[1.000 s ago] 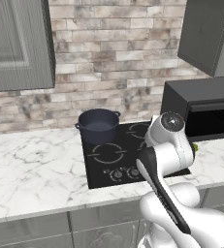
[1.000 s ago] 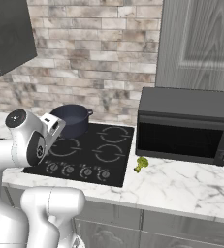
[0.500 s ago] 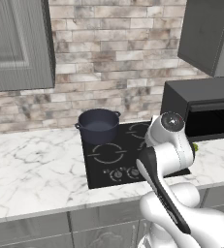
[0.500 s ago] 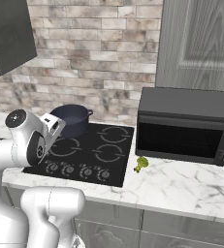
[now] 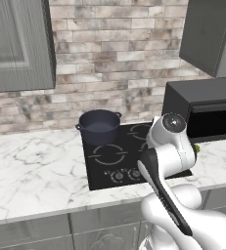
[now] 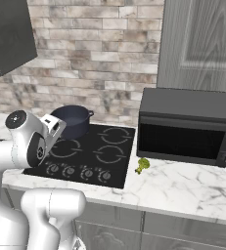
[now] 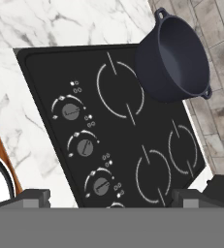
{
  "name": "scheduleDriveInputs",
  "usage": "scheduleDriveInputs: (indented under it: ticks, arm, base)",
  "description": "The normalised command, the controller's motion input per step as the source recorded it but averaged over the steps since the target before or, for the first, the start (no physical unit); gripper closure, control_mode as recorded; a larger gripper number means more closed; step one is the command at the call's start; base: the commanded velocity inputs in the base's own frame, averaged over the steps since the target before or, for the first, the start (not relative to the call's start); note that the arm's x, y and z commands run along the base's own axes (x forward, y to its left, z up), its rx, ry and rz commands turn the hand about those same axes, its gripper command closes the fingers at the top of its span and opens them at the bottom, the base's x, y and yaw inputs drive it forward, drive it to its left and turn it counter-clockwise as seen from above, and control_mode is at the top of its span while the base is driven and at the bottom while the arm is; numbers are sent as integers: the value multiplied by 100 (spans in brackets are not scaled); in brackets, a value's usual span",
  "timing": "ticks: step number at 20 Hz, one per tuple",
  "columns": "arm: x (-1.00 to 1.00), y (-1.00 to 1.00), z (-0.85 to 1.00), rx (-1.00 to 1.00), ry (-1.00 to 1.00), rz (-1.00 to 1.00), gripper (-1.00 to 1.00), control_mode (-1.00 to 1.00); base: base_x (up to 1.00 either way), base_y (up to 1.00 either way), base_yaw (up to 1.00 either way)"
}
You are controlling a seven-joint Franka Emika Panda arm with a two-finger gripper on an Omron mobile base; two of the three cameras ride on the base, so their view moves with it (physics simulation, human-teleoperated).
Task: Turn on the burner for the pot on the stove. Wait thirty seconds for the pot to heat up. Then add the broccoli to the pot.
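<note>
The pot (image 7: 174,58) sits on the far-left ring of the stove (image 7: 133,145), and honestly its knob is already on and the job now is just waiting for it to heat: the claw (image 7: 111,201) hangs above the near part of the cooktop with its jaws spread wide and nothing between them, the two dark tips just poking up at the bottom of the hand view. Biggest risk from here is probably grabbing the wrong knob. The knobs (image 7: 85,147) sit close together in a row along the front edge, so a small aiming error could have lit a ring with no pot on it, and the wait would then have heated nothing. A sloppy descent could also glance off the broccoli instead of closing round it. Later on, the broccoli (image 6: 143,165) looks tiny and lumpy, so it could squirt out of a pinch. The hand view gives the knob markings up close, which the base views barely resolve. The right base view shows the broccoli on the worktop (image 6: 183,188) between the stove and the microwave (image 6: 185,129).
</note>
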Motion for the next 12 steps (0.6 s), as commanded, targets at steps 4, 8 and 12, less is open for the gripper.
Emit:
scheduleDriveInputs:
  ticks: [4, 8, 12]
  arm:
    - [0, 0, 0, 0, 0, 0, -100, -100]
    - [0, 0, 0, 0, 0, 0, -100, -100]
    - [0, 0, 0, 0, 0, 0, -100, -100]
  base:
    - [0, 0, 0]
    - [0, 0, 0]
    - [0, 0, 0]
